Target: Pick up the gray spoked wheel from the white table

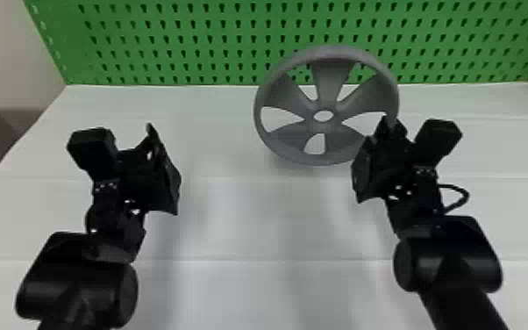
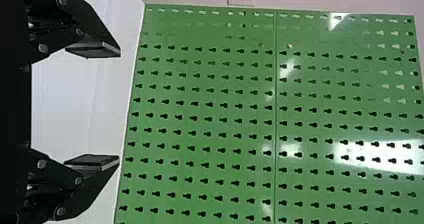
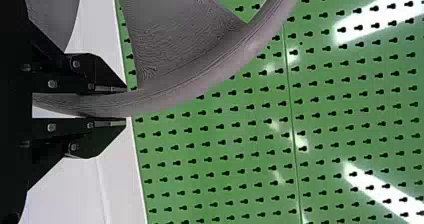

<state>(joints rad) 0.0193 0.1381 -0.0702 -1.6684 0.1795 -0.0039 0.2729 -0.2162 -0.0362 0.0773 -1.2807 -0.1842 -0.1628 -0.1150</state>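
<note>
Grasp complete: the black two-fingered right gripper is clamped on the rim of the round gray spoked wheel, which extends leftward from it; table clearance remains to be confirmed, the black two-fingered left gripper being spread.

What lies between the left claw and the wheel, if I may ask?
In the head view, bare white table lies between the left claw and the wheel.
</note>
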